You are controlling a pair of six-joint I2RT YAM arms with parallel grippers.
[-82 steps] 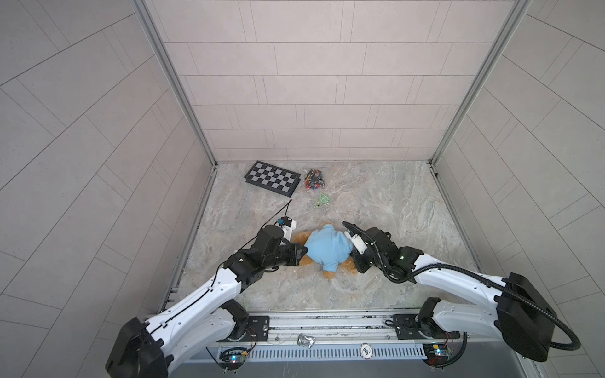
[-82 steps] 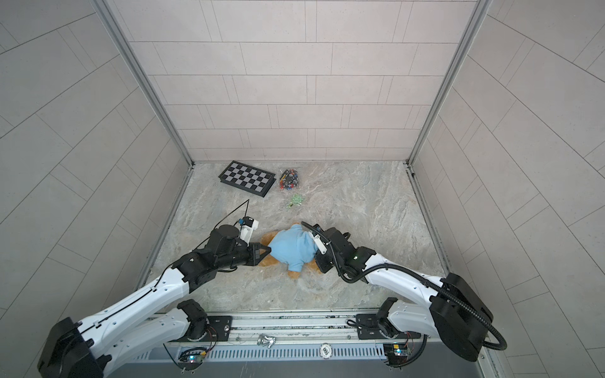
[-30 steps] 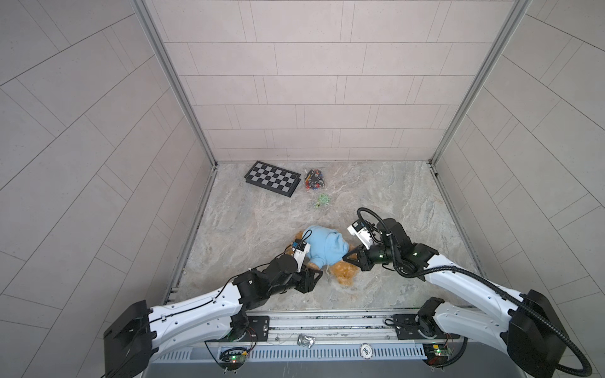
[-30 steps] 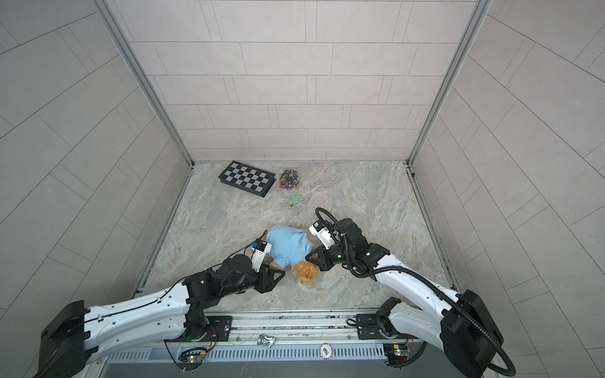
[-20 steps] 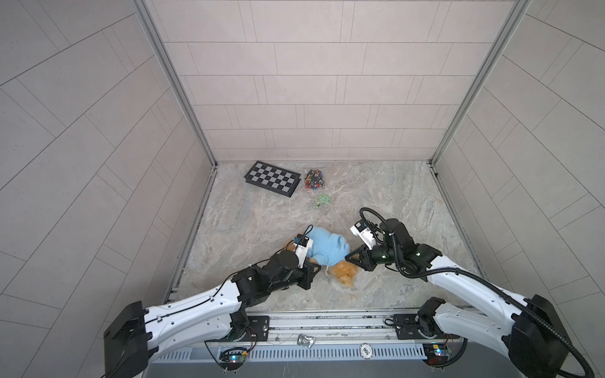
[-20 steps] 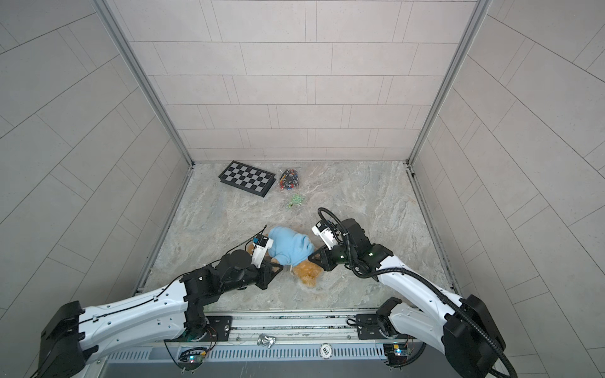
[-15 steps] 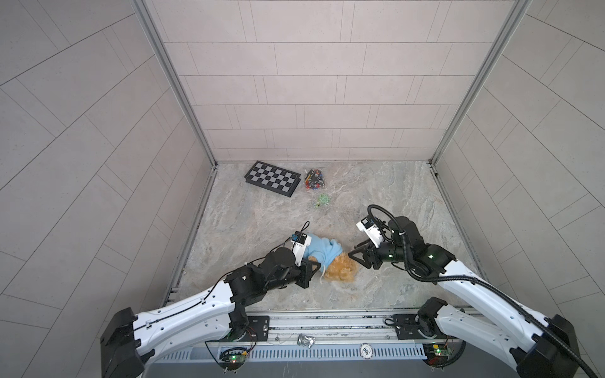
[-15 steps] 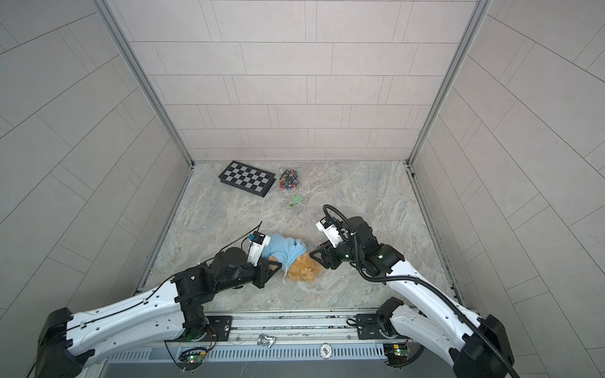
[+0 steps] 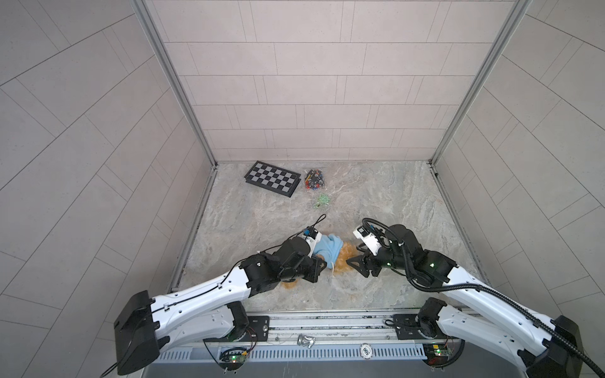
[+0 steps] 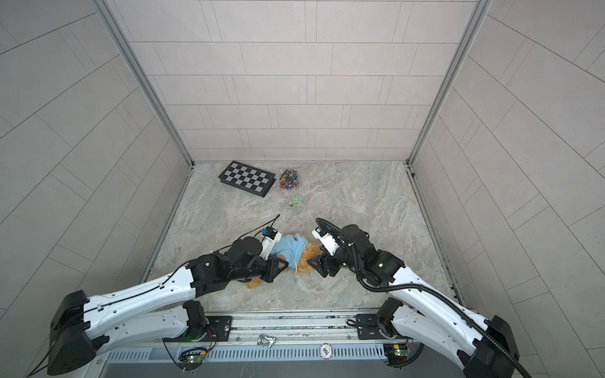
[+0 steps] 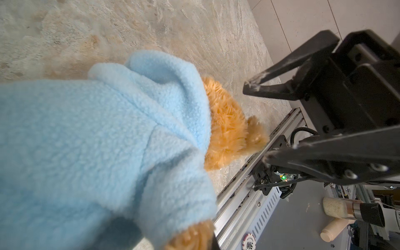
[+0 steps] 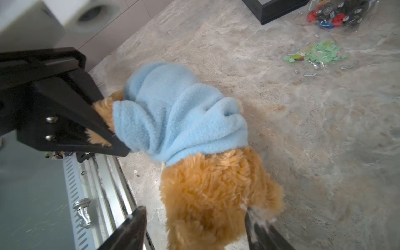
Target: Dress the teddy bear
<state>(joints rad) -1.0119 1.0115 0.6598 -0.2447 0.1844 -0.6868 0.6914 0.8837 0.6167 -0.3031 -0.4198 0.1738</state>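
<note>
While left gripper (image 9: 321, 265) pinches a paw of the one teddy bear (image 12: 216, 190), right gripper (image 11: 256, 121) gapes astride its head (one hoodie (image 12: 179, 112) worn).

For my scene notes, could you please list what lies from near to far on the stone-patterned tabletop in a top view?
Golden-brown plush teddy bear → heap of small green pieces → clear bag of multicoloured pieces.

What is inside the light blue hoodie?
The teddy bear: its furry head and one paw stick out. The hoodie covers its torso, and its face cannot be seen.
</note>
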